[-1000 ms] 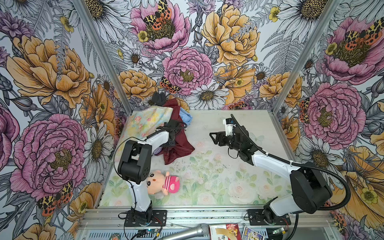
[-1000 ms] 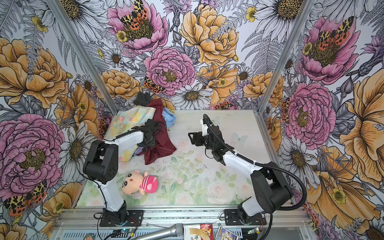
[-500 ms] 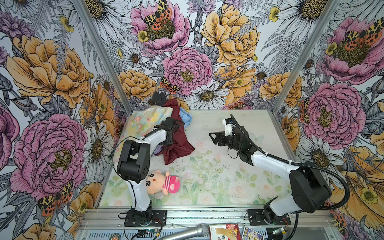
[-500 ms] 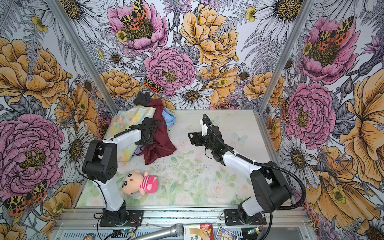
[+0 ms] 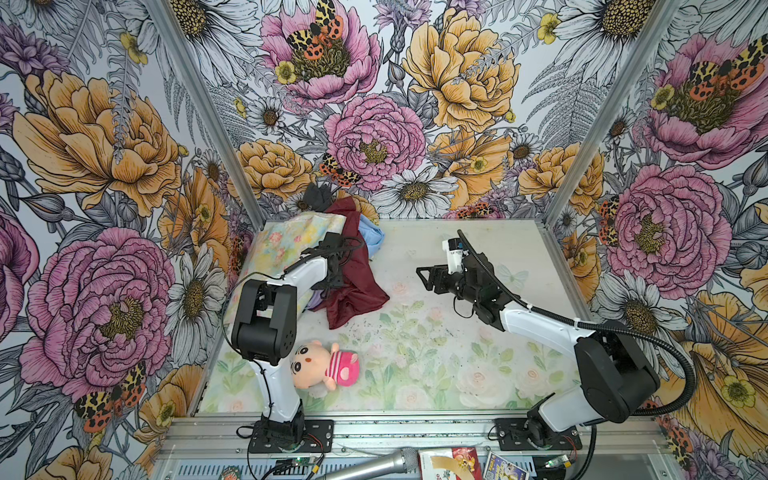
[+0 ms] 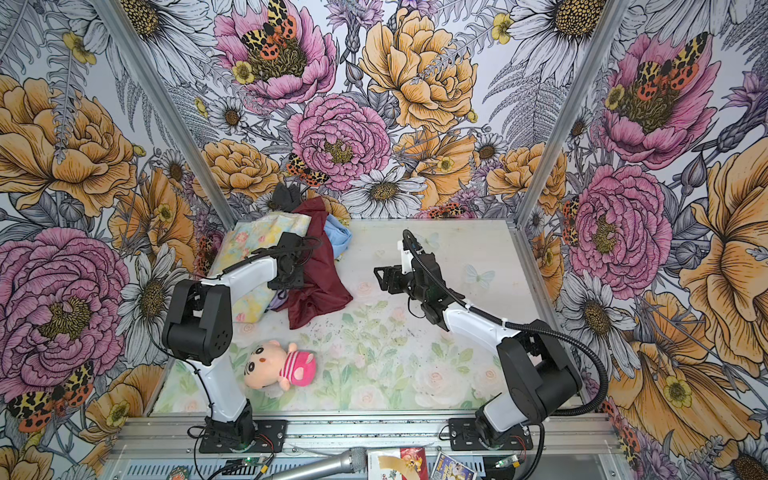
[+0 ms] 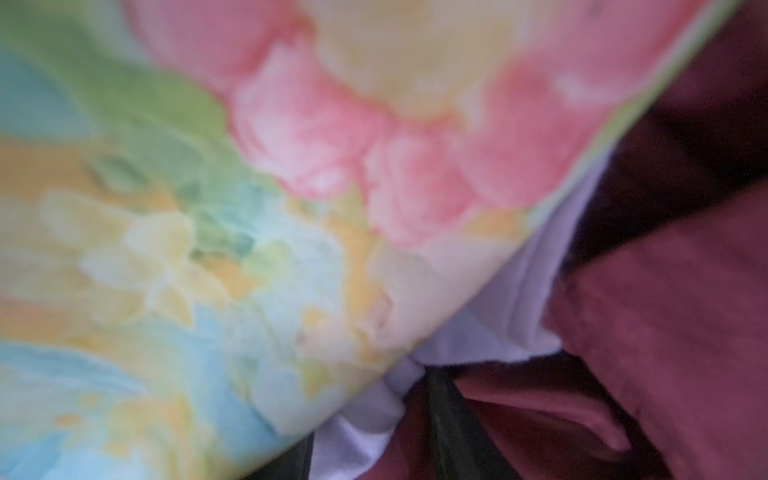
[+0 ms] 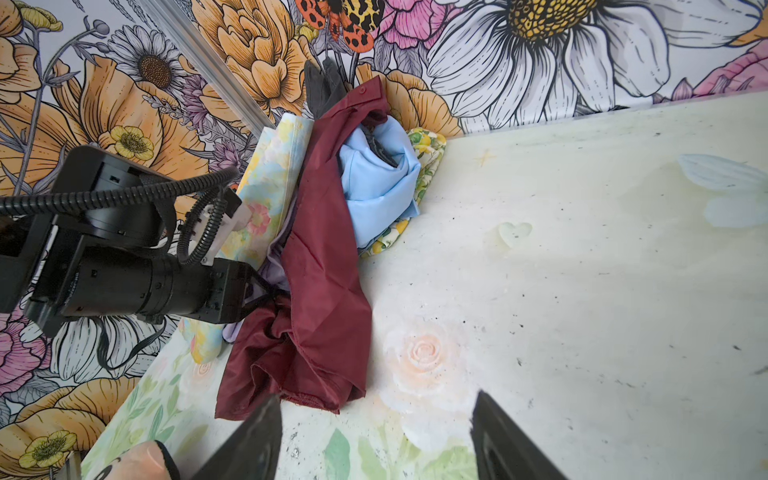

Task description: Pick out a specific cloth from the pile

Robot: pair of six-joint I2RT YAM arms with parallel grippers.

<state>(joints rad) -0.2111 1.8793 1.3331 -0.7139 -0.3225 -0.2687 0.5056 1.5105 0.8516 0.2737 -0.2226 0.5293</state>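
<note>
The pile sits in the far left corner: a floral sheet, a maroon cloth, a light blue cloth and a dark grey piece. The cloth is pale lavender and peeks out between the sheet and the maroon cloth. My left gripper is pushed into that seam. In the left wrist view a lavender fold lies between the left gripper's parted fingers. My right gripper hovers open and empty over the table, facing the pile.
A pink-striped plush doll lies near the left arm's base. Floral walls close in the table at the back and sides. A microphone and some printed cards lie past the front rail.
My left gripper has shifted slightly leftward into the seam beside the maroon cloth. The right arm has not moved.
</note>
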